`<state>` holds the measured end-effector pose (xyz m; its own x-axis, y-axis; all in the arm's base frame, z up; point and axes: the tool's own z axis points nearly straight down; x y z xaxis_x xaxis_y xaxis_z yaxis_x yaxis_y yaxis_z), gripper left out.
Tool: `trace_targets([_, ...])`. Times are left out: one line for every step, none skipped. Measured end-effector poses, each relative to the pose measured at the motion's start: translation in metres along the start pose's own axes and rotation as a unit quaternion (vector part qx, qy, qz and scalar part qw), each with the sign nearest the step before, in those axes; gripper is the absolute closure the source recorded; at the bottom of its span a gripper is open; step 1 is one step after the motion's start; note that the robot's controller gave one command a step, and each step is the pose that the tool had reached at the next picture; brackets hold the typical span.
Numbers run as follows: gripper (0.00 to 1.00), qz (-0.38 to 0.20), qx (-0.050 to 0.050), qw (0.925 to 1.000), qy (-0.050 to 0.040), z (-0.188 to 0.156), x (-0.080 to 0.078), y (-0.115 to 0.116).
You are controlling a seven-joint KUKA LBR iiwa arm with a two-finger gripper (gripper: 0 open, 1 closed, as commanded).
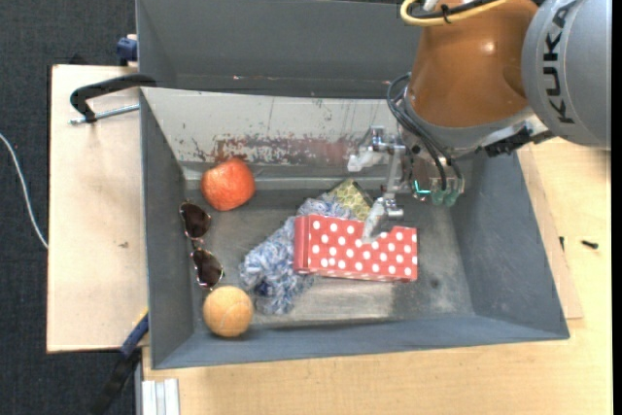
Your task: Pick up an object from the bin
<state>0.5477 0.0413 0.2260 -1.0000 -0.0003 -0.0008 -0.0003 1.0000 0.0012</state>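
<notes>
My gripper (381, 214) hangs over the middle of the bin, its fingertips down at the top edge of a red box with white dots (356, 249). Nothing shows between the fingers. A blue-and-white patterned cloth (274, 263) lies against the box's left side. A yellowish patterned piece (351, 199) sits just behind the box, left of the fingers.
A red apple-like ball (228, 185) rests at the back left. Sunglasses (200, 244) lie along the left wall. An orange ball (228, 311) sits in the front left corner. The arm's orange cover fills the space above the bin's back right.
</notes>
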Motion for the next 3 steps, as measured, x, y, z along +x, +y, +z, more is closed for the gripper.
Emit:
trace_targets([1.00,-0.121,0.000,0.9927,-0.0079,0.126,-0.023,0.017])
trace_targets([1.00,-0.120,0.000,0.9927,-0.0070,0.127,-0.022,0.017])
trace_targets([1.00,-0.120,0.000,0.9927,-0.0004,0.090,-0.022,0.017])
